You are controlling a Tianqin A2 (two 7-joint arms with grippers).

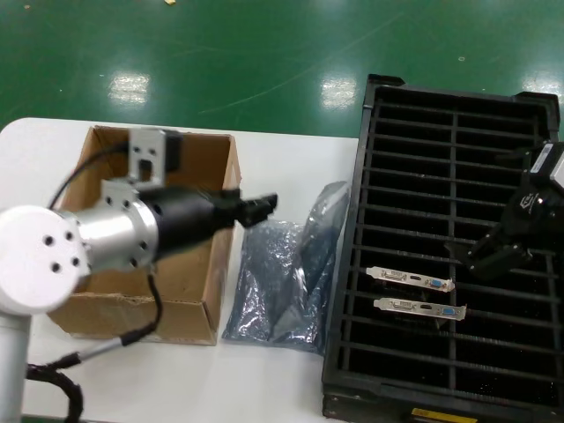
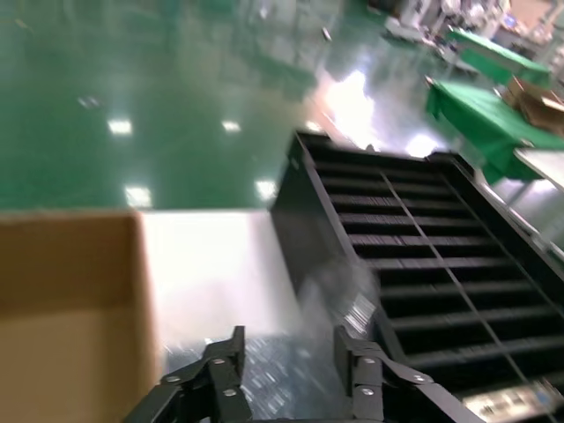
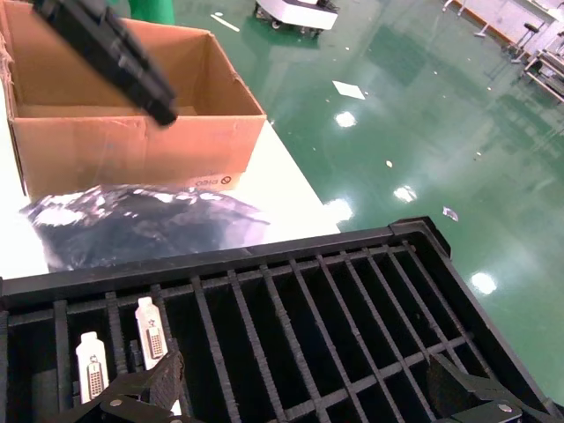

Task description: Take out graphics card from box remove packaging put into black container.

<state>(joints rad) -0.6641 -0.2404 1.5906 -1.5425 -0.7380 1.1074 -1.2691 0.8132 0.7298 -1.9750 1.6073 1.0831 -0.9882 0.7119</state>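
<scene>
Graphics cards [image 1: 411, 279]: two, slotted in black container [image 1: 529, 106], near-left rows.
Black container: counter's [image 1: 291, 150] right side.
Packaging [image 1: 286, 282]: empty, flat between box [image 1: 211, 167] and container.
Box: counter's left side.
Left gripper [image 2: 291, 374]: above packaging, fingers spread, holding nothing.
Right gripper [image 3: 308, 392]: over container, fingers wide apart, empty.

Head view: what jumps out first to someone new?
The black container on the table's right side, with two graphics cards slotted in its left column and the open right gripper just above them. Next, the crinkled grey packaging lying empty between container and brown box, where the open left gripper hovers.
</scene>
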